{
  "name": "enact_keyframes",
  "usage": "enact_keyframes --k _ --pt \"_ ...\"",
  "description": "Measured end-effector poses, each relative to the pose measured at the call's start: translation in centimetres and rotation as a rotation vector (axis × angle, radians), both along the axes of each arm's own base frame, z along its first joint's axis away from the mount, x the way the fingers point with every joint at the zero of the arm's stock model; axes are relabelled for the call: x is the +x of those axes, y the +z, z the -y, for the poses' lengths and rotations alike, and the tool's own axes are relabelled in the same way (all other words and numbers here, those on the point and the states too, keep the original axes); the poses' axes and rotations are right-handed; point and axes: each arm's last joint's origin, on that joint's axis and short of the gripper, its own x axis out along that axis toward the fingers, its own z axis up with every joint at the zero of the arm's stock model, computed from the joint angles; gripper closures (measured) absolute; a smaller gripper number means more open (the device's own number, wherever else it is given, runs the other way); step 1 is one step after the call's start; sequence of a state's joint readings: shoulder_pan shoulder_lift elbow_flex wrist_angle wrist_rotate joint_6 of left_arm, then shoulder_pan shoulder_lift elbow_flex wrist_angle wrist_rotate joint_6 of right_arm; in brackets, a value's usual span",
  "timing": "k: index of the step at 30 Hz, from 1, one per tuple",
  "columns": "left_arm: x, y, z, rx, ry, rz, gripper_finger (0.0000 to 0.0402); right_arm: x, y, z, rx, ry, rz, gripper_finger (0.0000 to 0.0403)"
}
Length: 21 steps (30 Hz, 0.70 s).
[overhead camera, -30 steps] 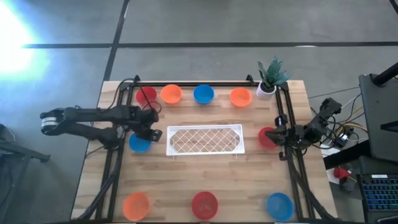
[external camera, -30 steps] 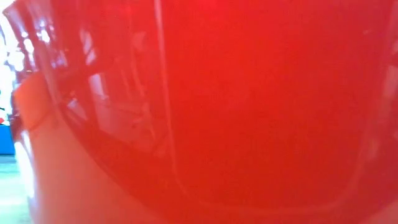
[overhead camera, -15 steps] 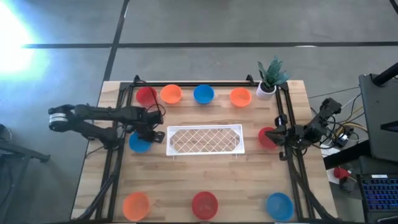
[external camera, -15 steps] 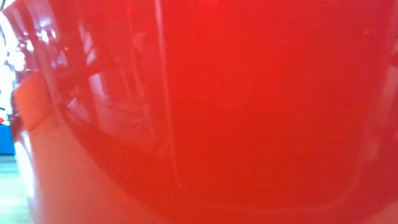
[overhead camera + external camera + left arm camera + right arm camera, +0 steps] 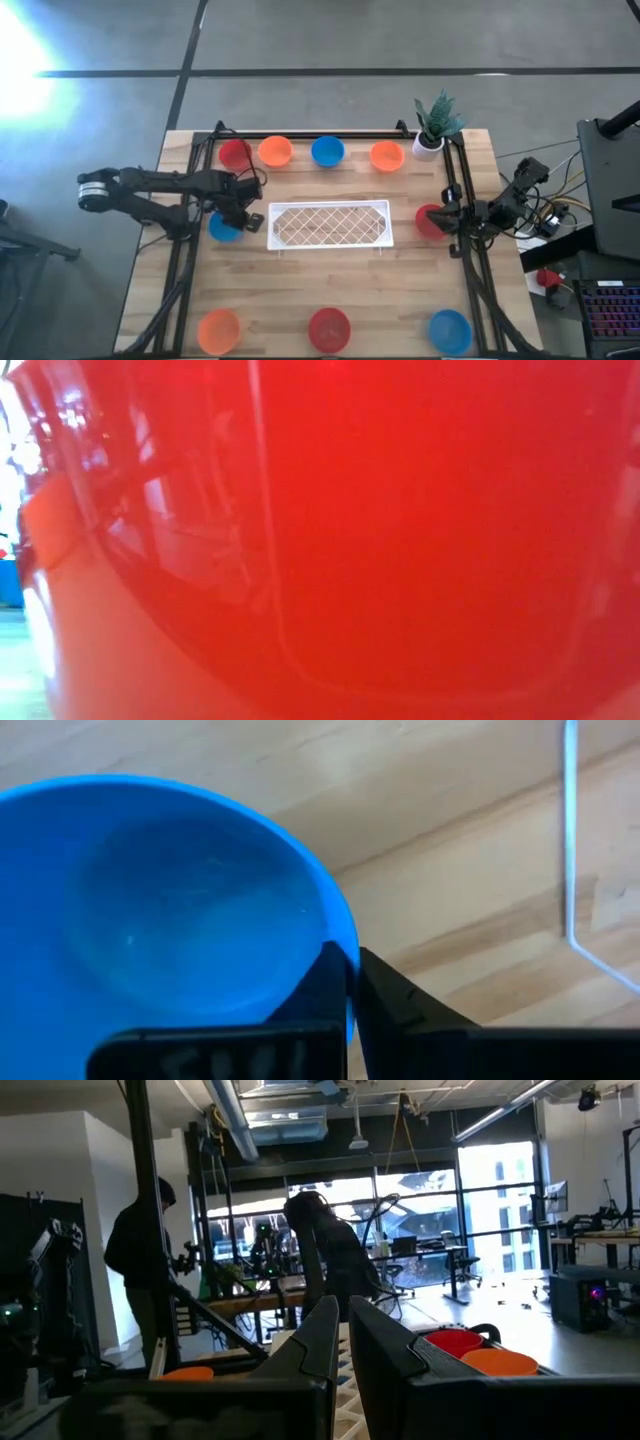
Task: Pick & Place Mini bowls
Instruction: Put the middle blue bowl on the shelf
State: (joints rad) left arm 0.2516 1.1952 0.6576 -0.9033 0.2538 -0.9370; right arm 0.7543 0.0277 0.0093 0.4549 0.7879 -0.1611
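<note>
A blue mini bowl (image 5: 224,229) sits on the wooden table left of the white lattice tray (image 5: 329,224). My left gripper (image 5: 238,214) points steeply down at the bowl's tray-side edge and is shut on its rim. In the left wrist view the blue mini bowl (image 5: 170,900) fills the left of the frame, with the left gripper (image 5: 352,960) on its rim. My right gripper (image 5: 446,214) waits shut at the table's right, beside a red mini bowl (image 5: 429,220). In the right wrist view the right gripper (image 5: 343,1320) holds nothing. My left gripper pinches the blue bowl's rim (image 5: 340,935) on the side facing the tray. One finger (image 5: 325,982) is inside the bowl and the other (image 5: 395,992) outside. The fingers come from above, slanting down. The bowl sits level.
Along the far edge stand red (image 5: 235,153), orange (image 5: 275,152), blue (image 5: 327,151) and orange (image 5: 386,156) bowls and a potted plant (image 5: 434,125). Along the near edge are orange (image 5: 219,328), red (image 5: 329,328) and blue (image 5: 450,331) bowls. A red bowl (image 5: 380,530) fills the low view.
My left arm has leaned a little toward the table's right, and its gripper has tipped steeper over the blue bowl. The bowl has stayed where it was.
</note>
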Motion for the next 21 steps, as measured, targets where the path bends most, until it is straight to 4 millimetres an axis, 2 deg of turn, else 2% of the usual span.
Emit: enact_keyframes --k 7,13,21 --pt "-0.3 4.1 -0.1 0.093 -0.097 0.035 0.0401 0.0 0.0 0.0 0.034 0.011 0.002 0.0376" --pt "-0.1 6.9 -0.2 0.170 -0.222 0.118 0.0401 0.0 0.0 0.0 -0.026 -0.008 -0.003 0.0376" --pt "-0.5 11.5 -0.1 0.269 -0.334 0.067 0.0401 0.0 0.0 0.0 -0.031 -0.012 -0.004 0.0376"
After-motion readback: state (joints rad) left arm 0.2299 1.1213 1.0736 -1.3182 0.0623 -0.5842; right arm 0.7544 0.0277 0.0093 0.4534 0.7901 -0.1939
